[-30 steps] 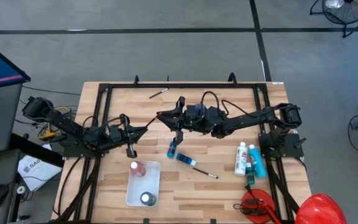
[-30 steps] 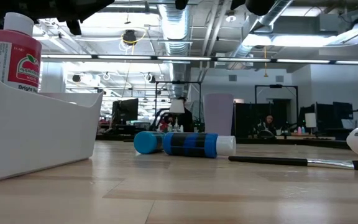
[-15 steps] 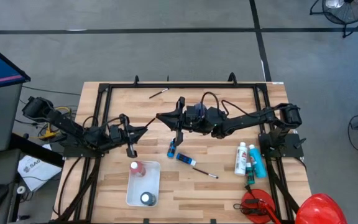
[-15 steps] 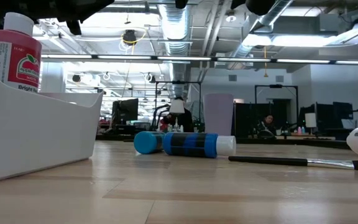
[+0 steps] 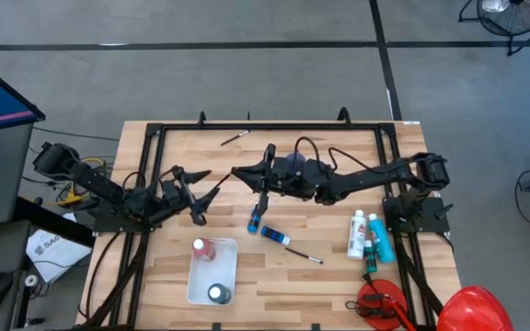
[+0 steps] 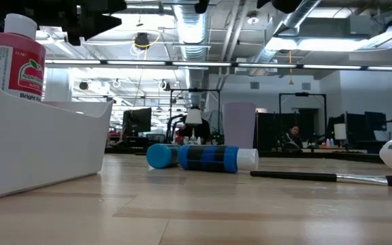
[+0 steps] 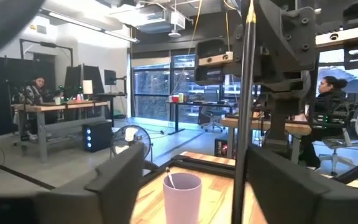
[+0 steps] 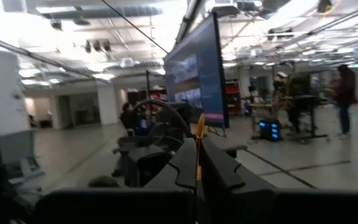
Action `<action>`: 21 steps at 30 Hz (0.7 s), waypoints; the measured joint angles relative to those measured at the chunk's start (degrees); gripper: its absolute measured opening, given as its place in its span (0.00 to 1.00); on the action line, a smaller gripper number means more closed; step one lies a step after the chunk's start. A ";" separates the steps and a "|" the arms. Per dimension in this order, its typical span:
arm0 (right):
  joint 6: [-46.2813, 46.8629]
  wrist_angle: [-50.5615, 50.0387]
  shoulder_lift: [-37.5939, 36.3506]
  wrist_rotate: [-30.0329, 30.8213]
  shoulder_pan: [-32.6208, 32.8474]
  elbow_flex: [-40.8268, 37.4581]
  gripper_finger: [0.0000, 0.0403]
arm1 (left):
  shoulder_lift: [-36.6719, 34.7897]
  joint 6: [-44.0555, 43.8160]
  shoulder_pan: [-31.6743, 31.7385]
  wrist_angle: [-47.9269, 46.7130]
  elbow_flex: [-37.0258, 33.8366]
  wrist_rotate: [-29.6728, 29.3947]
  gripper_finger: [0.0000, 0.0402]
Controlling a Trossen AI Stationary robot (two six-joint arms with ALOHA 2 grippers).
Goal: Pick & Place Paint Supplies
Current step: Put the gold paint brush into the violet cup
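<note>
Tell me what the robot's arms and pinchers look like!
Both arms are dark, nearly black, built from chunky jointed segments with thin black cables looping over them. The left gripper and right gripper each end in two slim, pointed dark fingers, like a beak. Seen close up from the wrists, the fingers are flat, matte black, angular plates.

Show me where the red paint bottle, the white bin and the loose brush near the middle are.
red paint bottle [image 5: 201, 247]: high view, on its body inside the bin.
white bin [image 5: 225, 285]: high view, on its right wall.
loose brush [image 6: 305, 176]: low view, on its dark handle.
</note>
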 joint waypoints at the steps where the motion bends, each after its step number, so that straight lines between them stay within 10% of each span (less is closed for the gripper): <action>1: -0.60 -1.02 -0.33 0.60 0.10 0.00 0.00 | 0.00 0.00 0.00 -0.02 0.00 -0.12 0.72; 10: -7.95 -10.07 -6.06 11.97 2.93 0.00 0.00 | 0.00 0.00 0.00 -0.09 0.00 -3.62 0.90; 21: -10.63 -30.25 -12.00 30.81 5.60 0.00 0.00 | 0.00 0.00 0.00 -0.12 0.00 -4.79 0.88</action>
